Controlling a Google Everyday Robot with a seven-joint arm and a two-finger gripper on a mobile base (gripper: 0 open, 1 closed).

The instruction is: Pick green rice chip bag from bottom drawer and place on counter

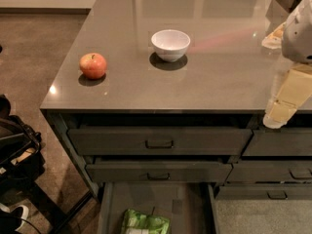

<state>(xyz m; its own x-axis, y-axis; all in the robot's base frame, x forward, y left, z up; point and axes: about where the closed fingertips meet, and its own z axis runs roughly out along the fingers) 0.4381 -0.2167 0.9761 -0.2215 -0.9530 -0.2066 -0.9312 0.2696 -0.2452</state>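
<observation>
The green rice chip bag (145,223) lies crinkled on the floor of the open bottom drawer (146,196), near its front, partly cut off by the frame's lower edge. The grey-brown counter (219,77) spans the view above the drawers. My gripper (277,115), cream-coloured under a white arm housing, hangs at the far right over the counter's front edge. It is high above the bag, well to the right of it, and holds nothing that I can see.
A white bowl (170,44) and a red apple (93,65) stand on the counter. Two shut drawers with bar handles (159,144) sit above the open one, with more drawers to the right. Dark gear (14,150) stands on the floor at left.
</observation>
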